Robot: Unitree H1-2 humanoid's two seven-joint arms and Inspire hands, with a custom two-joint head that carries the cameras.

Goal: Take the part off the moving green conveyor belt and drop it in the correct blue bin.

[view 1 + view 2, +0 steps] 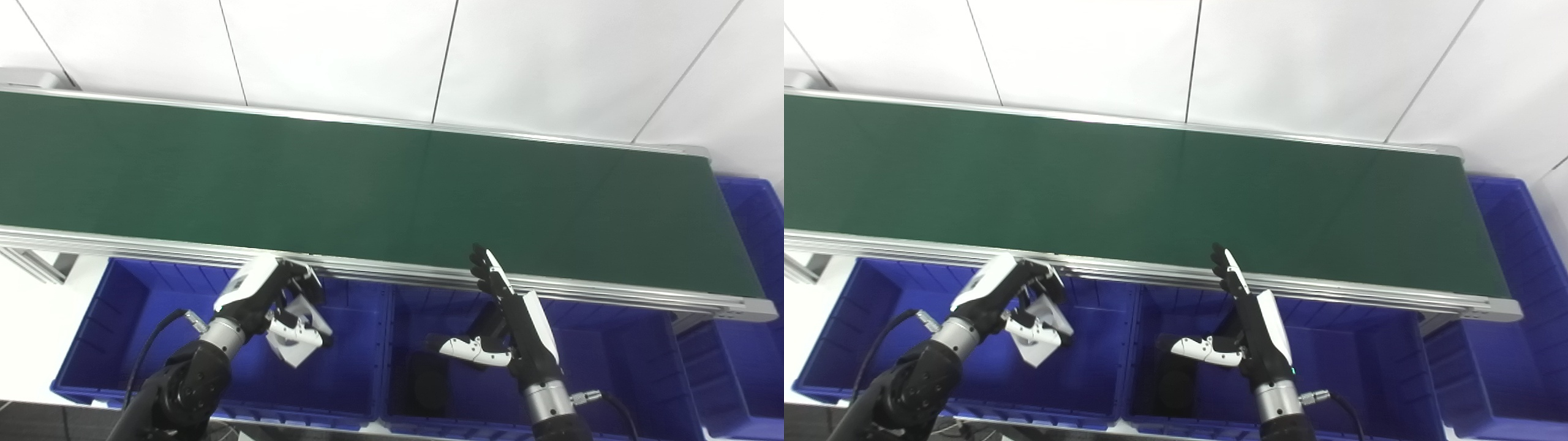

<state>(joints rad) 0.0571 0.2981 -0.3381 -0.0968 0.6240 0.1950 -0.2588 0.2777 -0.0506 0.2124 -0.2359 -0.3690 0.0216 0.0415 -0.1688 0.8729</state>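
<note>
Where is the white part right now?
The white part is held in the left hand, on the left side of both eye views, over the left blue bin, just below the green conveyor belt.

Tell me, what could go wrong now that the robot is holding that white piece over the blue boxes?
The left hand holds the white piece above the left bin, close to the wall shared with the middle bin; let go badly, it might bounce or land across that wall. The right hand is open with fingertips near the belt's metal rail and could brush it.
</note>
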